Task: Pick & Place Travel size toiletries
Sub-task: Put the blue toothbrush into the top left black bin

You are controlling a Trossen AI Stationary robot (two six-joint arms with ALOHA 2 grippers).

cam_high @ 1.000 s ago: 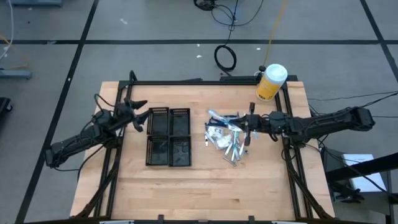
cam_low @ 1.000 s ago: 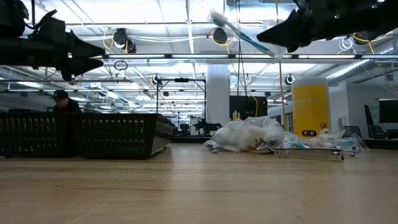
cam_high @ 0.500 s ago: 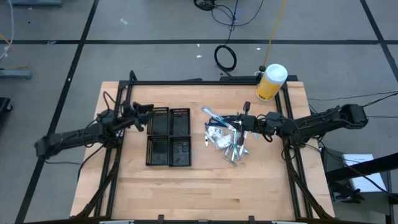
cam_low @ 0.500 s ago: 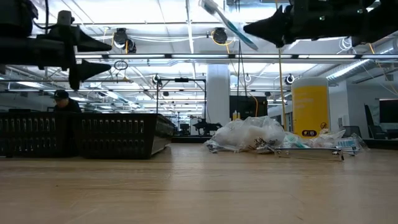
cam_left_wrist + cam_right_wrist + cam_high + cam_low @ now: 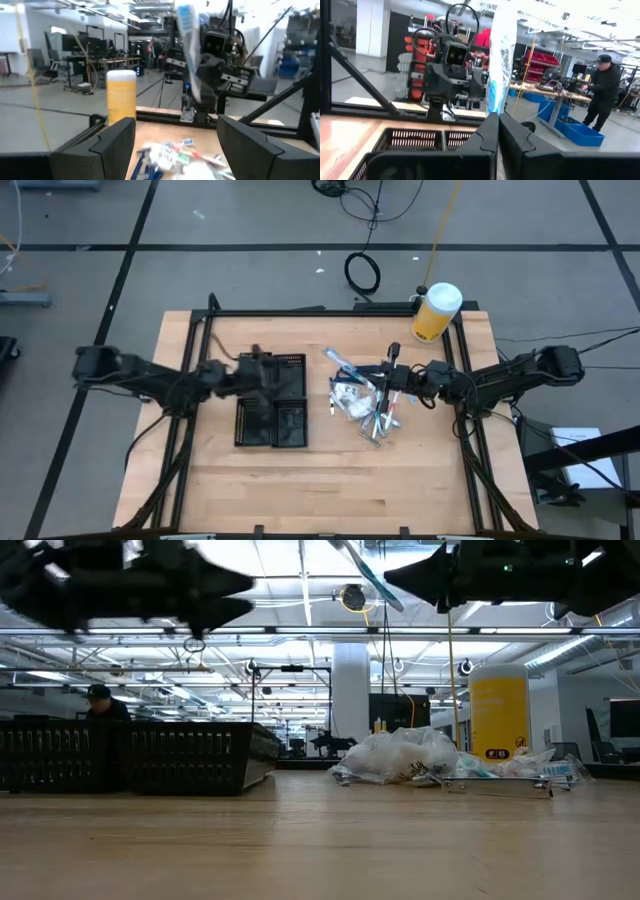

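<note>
While the right gripper [image 5: 385, 380] holds a packaged toothbrush [image 5: 501, 55] pinched by its end above the pile of toiletries [image 5: 362, 395] near the tabletop's middle, the long item may swing and slip out. The left gripper [image 5: 262, 372] hangs wide open, empty, over the black tray [image 5: 290, 423]. The right wrist view shows the closed fingers; the high view shows the tray compartments.

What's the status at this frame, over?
Right gripper shut on a clear-wrapped blue item, lifted above the toiletries pile. Left gripper open over the black tray. Nothing in the way.
</note>
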